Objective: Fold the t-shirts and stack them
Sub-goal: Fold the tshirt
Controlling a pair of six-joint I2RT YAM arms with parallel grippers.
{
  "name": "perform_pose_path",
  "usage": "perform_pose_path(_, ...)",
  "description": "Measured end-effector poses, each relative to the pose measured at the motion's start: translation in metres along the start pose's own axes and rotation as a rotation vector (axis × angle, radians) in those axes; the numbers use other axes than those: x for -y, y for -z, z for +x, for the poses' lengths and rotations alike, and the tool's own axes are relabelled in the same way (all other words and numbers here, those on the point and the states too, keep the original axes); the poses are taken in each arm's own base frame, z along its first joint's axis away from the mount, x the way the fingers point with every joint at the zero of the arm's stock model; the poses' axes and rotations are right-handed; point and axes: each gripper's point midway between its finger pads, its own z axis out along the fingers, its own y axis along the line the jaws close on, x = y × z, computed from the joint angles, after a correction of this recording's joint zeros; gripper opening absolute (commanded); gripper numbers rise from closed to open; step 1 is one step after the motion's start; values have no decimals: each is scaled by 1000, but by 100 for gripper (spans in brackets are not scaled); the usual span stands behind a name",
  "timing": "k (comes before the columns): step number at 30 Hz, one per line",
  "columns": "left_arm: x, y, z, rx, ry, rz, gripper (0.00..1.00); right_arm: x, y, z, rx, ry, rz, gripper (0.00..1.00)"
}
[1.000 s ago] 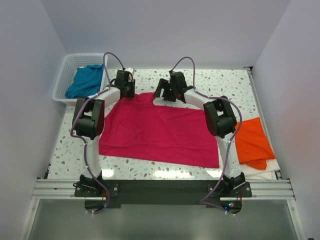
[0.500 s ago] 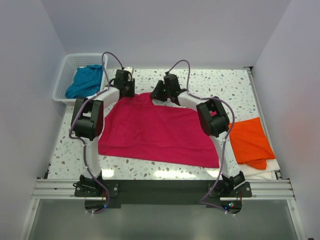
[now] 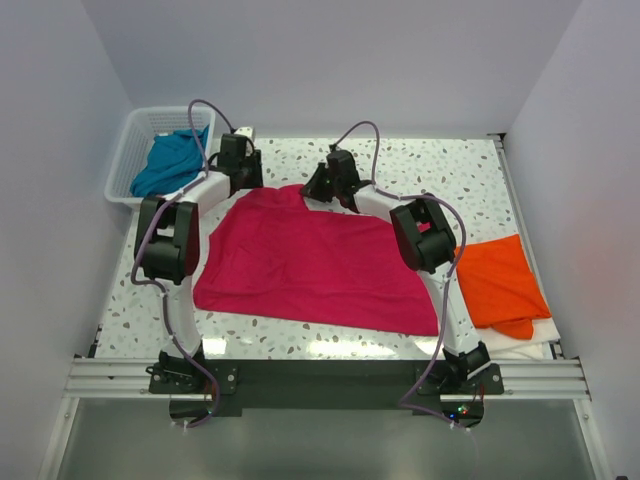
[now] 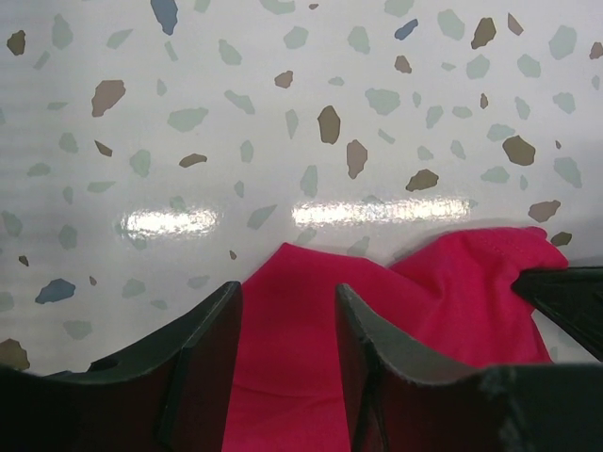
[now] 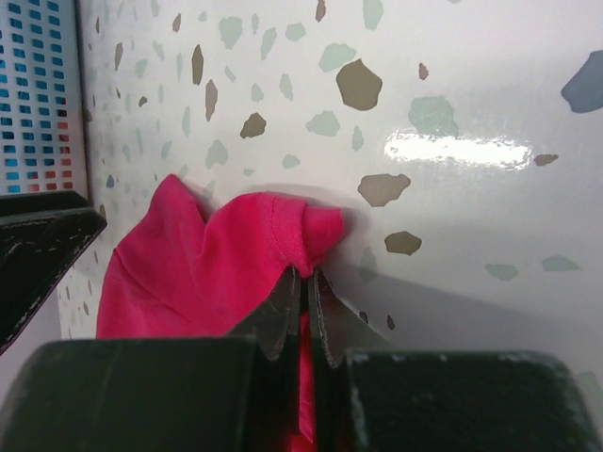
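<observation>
The crimson-pink t-shirt (image 3: 310,260) lies spread flat in the middle of the table. My left gripper (image 3: 245,183) is at its far left corner, open, with its fingers (image 4: 287,292) above the pink cloth (image 4: 452,292). My right gripper (image 3: 318,190) is at the shirt's far edge near the neck. Its jaws (image 5: 303,278) are shut on a bunched fold of the pink hem (image 5: 207,264). The orange t-shirt (image 3: 505,280) lies folded at the right. The teal-blue t-shirt (image 3: 170,160) sits in the basket.
A white lattice basket (image 3: 135,130) stands at the far left corner and also appears in the right wrist view as a basket wall (image 5: 38,85). A white sheet (image 3: 520,345) lies under the orange shirt. Grey walls close in the speckled table (image 3: 450,165).
My right gripper moved left to the shirt's far edge and shut on the hem. My left gripper shifted a little left and back, and its jaws widened slightly.
</observation>
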Motion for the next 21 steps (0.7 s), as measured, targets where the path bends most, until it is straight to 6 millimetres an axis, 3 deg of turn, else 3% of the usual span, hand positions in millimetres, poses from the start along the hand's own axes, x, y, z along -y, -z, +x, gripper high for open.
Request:
perform_pose_path(7, -2, 1, 1, -10, 44, 7, 50, -6, 10, 10, -14, 70, -43, 0)
perform_pose_path(17, -3, 9, -2, -19, 106, 10, 52, -63, 48, 26, -17, 226, -163, 0)
perform_pose_path(21, -3, 16, -4, -20, 124, 12, 54, -71, 59, 40, -34, 273, -192, 0)
